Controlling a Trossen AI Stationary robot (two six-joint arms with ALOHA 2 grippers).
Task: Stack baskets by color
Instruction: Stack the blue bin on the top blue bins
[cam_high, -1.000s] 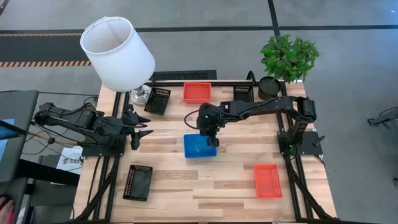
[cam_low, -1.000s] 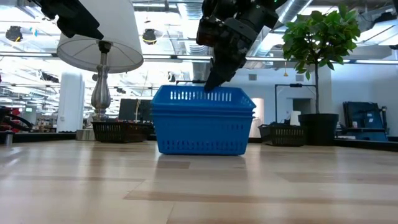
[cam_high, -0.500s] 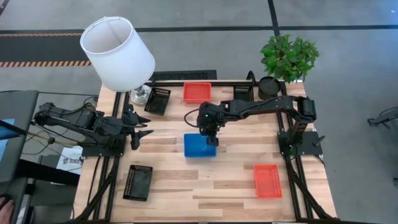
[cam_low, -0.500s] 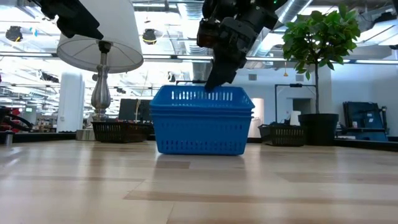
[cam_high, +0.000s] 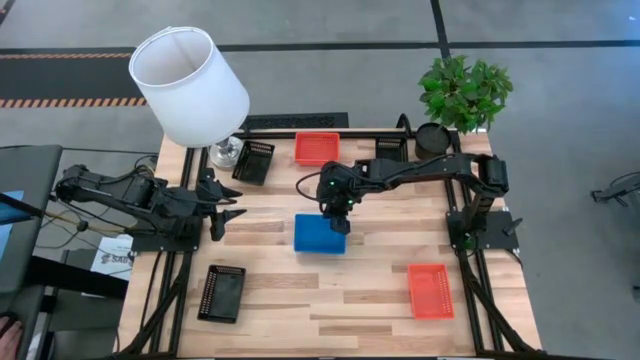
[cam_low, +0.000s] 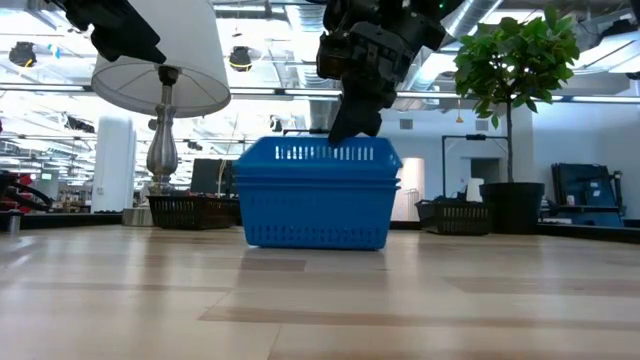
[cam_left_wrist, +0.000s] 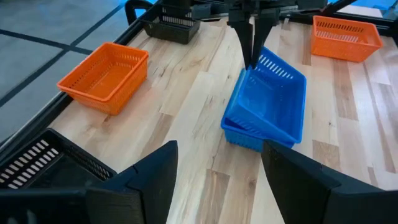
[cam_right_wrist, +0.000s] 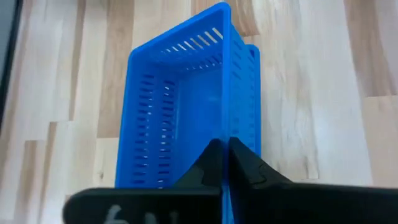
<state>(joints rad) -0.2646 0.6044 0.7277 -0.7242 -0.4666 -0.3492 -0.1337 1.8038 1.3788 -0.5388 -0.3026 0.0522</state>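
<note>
Right now the right gripper (cam_high: 338, 222) is pinched shut on the far-right rim of the blue basket stack (cam_high: 319, 234), mid-table — stack lies below it, toward the left arm, long axis across the table. Left gripper (cam_high: 228, 214) waits at the left edge w/ fingers apart — right arm's nearer.

Glossy plastic blue baskets (cam_high: 320, 233), matt wood table (cam_high: 350, 295)

You have a pale wood-plank counter (cam_high: 330, 300) on grey concrete floor (cam_high: 560, 90). White-shaded lamp (cam_high: 190, 85) stands at eleven o'clock, leafy potted plant (cam_high: 463, 92) at one o'clock.
</note>
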